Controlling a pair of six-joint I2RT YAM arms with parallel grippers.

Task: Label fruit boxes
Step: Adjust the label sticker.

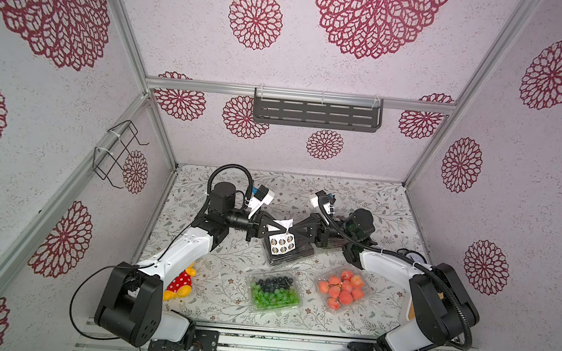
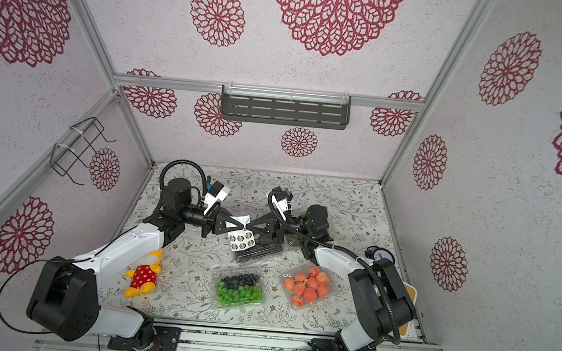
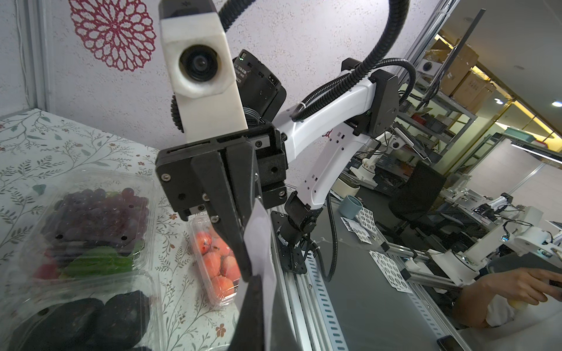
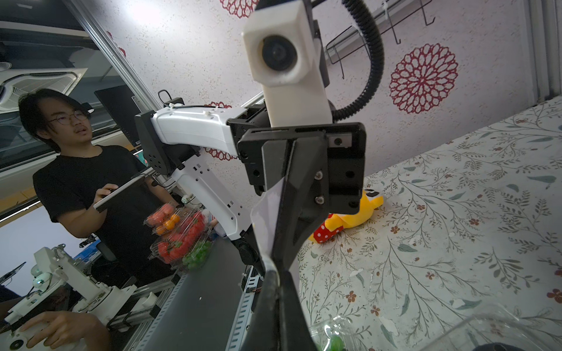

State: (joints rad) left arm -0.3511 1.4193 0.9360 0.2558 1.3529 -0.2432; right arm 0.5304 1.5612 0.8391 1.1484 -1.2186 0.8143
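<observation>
L gripper (image 1: 286, 233) & R gripper (image 1: 297, 232) both pinched on sticker sheet (image 1: 281, 246), mid-table over black-fruit box (image 1: 288, 257). Purple box (image 3: 94, 218) is to its right. Green/blue box (image 1: 274, 292) & orange-red box (image 1: 342, 291) sit near edge. Prob. light, slick, flexy shells: steady by rim, press lid softly.

floral table (image 1: 357, 197) bears green-and-blue fruit box (image 1: 274, 292), orange-red fruit box (image 1: 342, 291), and yellow plush toy (image 1: 181, 282).

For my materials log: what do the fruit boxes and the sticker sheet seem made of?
The fruit boxes: thin clear plastic, glossy; the fruit shows through and lids catch glare. The sticker sheet: probably white paper, finish unclear; it creases and curls where held.
</observation>
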